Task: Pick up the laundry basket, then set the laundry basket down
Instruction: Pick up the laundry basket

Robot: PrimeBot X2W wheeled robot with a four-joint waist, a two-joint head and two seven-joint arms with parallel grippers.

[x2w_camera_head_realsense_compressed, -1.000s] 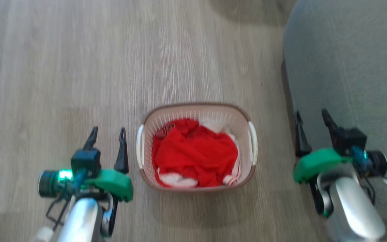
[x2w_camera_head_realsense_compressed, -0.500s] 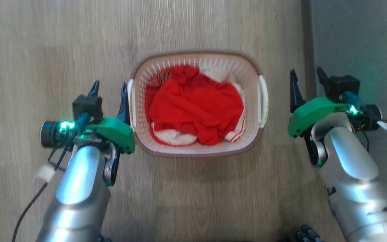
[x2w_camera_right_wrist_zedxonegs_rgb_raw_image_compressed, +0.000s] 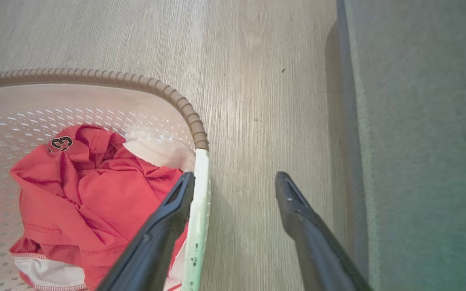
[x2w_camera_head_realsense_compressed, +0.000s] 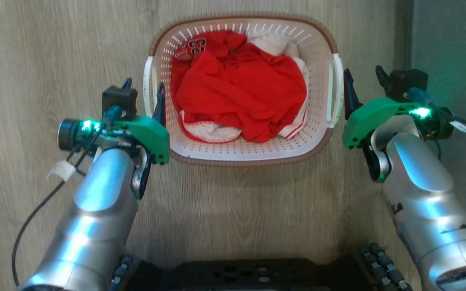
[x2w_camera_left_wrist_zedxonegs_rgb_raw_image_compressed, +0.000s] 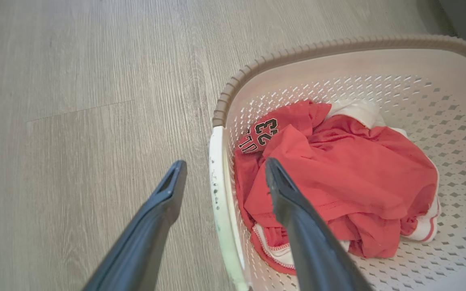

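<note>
Sitting on the wood floor between both arms, the laundry basket holds a crumpled red jersey. The left gripper has its jaws open astride the left white handle, gripping nothing. The right gripper, jaws likewise open and empty, hovers at the right handle.

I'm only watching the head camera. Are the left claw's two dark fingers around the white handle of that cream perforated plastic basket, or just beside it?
Observer: Around it. The left wrist view shows the left gripper open, straddling the white left handle of the laundry basket: one finger over the grey wooden floor, one over the crumpled red garment.
Operator: And the other claw?
Observer: The head view shows the right gripper open too, both fingers outside the white right handle, one right beside it.
</note>
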